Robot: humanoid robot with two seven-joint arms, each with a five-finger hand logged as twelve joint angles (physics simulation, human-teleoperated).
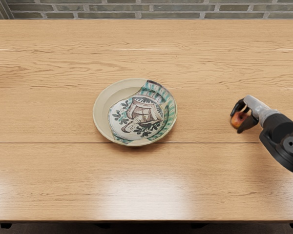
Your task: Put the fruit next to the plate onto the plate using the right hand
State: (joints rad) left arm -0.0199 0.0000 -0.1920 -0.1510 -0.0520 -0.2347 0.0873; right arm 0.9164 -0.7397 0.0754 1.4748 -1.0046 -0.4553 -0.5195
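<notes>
Clasping fruit (239, 120), seemingly: right hand (244, 115)

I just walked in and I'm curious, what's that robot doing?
The robot's right hand has its fingers curled around a small orange fruit, off to the right of the painted plate on the wooden table. The fruit is not on the plate yet. The left arm is out of view.

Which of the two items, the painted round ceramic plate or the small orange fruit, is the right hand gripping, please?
The small orange fruit: the right hand curls its fingers around it, right of the untouched painted ceramic plate.
</notes>
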